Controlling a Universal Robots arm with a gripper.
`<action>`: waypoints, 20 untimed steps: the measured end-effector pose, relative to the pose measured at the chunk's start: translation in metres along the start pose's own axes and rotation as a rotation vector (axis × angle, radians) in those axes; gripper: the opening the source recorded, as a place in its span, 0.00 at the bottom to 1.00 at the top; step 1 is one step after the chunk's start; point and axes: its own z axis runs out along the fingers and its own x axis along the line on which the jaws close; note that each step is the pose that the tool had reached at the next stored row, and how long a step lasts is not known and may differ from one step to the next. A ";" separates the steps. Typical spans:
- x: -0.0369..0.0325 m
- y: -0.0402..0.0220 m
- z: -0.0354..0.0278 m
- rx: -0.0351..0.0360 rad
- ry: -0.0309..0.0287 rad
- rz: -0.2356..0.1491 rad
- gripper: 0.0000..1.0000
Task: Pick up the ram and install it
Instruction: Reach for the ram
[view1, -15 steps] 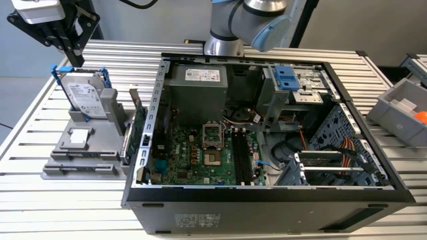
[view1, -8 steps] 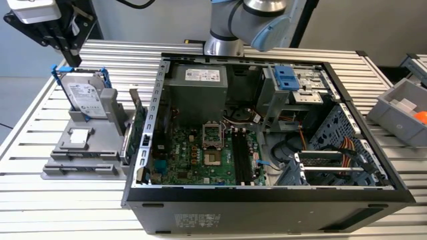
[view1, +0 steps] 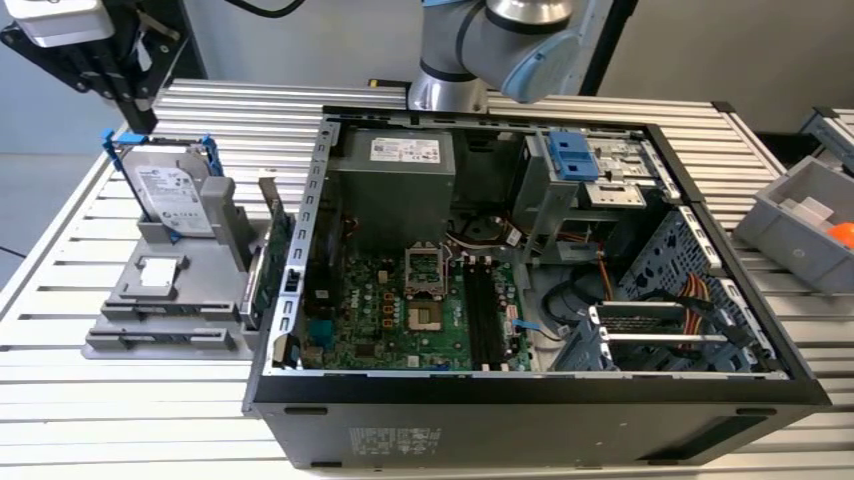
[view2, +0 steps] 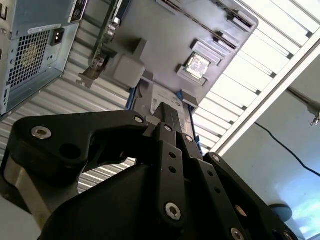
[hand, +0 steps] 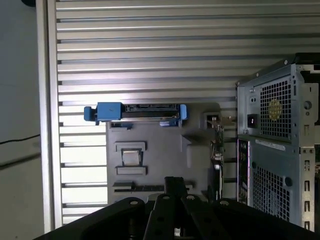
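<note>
Exterior view is showing the gripper (view1: 142, 120), fingers together, hanging outside the case (view1: 534, 400); inside it, slots (view1: 482, 310) are sitting empty, ram uninstalled.

Slatted metal table (view1: 134, 420), open computer case (view1: 534, 412) lying on it, grey fixture stand (view1: 160, 320) beside, grey bin (view1: 794, 215)

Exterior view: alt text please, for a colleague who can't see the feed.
The arm's black gripper hangs above a silver hard drive in a blue frame, standing upright in a grey parts holder at the exterior view's left. Beside it, an open black computer case lies on a slatted metal table, its green motherboard exposed.
</note>
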 end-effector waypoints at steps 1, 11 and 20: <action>0.0006 0.0000 0.0000 -0.0001 0.0000 0.000 0.00; 0.0070 -0.0003 -0.0001 -0.0001 0.0005 -0.003 0.00; 0.0143 -0.0006 -0.0003 0.0000 0.0006 -0.004 0.00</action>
